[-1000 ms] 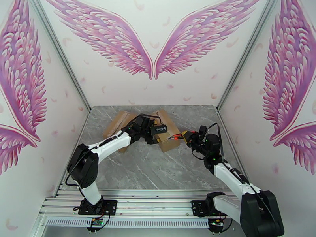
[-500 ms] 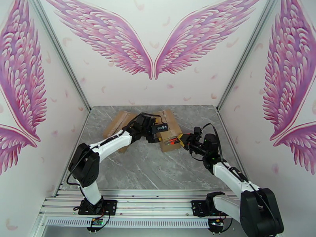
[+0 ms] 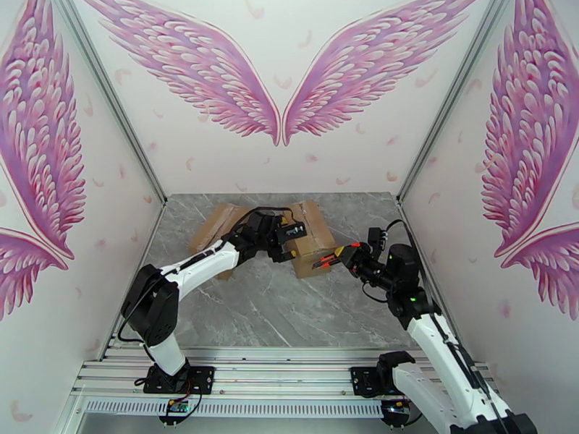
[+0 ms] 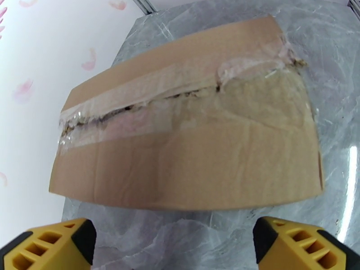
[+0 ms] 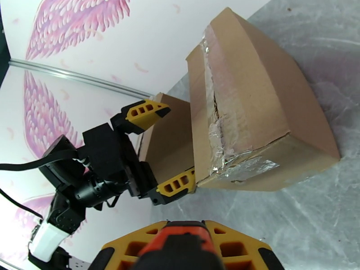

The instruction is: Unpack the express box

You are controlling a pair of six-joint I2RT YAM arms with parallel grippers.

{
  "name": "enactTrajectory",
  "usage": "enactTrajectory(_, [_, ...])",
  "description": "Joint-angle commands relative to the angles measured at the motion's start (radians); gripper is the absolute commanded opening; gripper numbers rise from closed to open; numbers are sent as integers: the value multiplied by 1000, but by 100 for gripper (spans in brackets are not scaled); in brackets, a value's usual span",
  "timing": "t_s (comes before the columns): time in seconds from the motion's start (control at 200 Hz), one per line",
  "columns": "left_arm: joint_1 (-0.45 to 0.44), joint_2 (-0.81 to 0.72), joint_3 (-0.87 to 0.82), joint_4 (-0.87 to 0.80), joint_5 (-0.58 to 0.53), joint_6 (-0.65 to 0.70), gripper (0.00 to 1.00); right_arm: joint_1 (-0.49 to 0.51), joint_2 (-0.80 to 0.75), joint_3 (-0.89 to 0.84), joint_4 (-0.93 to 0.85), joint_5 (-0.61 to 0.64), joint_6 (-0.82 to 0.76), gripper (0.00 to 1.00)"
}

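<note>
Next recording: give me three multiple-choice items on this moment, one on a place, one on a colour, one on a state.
1. The taped cardboard box rests: A on the marble table; B held in the air; C on a shelf.
2. The fingers of the left pincer are: A black; B yellow; C white.
3. The right pincer is: A open and empty; B shut on a red-handled tool; C shut on a box flap.

Answers:
1 A, its base lies flat on the table in the right wrist view.
2 B, both show yellow in the left wrist view.
3 B, the tool sits clamped between its fingers.
</note>
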Motion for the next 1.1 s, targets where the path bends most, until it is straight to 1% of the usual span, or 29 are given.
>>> enactTrajectory(0.0, [0, -90, -30, 57, -32, -178, 99, -7, -32, 57, -207, 105, -149, 0])
enactTrajectory(0.115, [1, -107, -3, 21, -82, -295, 99, -8, -51, 87, -282, 158, -221, 0])
enactTrajectory(0.195, [11, -87, 93, -15, -123, -380, 99, -5, -55, 82, -312, 192, -250, 0])
enactTrajectory(0.29, [49, 1, 259, -103, -111, -503, 99, -4, -58, 51, -286, 244, -249, 0])
enactTrajectory(0.415, [139, 193, 578, -272, -10, -669, 99, 6, -40, 10, -204, 303, -228, 0])
enactTrajectory(0.51, [204, 357, 796, -352, 81, -784, 99, 26, -1, 8, -173, 376, -235, 0])
enactTrajectory(0.55, [225, 423, 877, -379, 136, -820, 99, 34, 22, 6, -150, 394, -233, 0])
enactTrajectory(0.61, [247, 516, 985, -413, 180, -861, 99, 58, 60, 5, -112, 421, -225, 0])
enactTrajectory(0.735, [259, 665, 1167, -500, 240, -869, 99, 106, 139, 24, -53, 485, -225, 0])
enactTrajectory(0.785, [258, 696, 1187, -501, 271, -871, 99, 119, 165, 33, -31, 502, -228, 0])
enactTrajectory(0.87, [255, 716, 1171, -478, 322, -880, 99, 124, 217, 49, 2, 522, -235, 0])
enactTrajectory(0.994, [245, 710, 1106, -439, 402, -880, 98, 124, 294, 93, 22, 555, -268, 0])
enactTrajectory(1.094, [239, 688, 1031, -414, 486, -875, 95, 124, 349, 144, 12, 581, -321, 0])
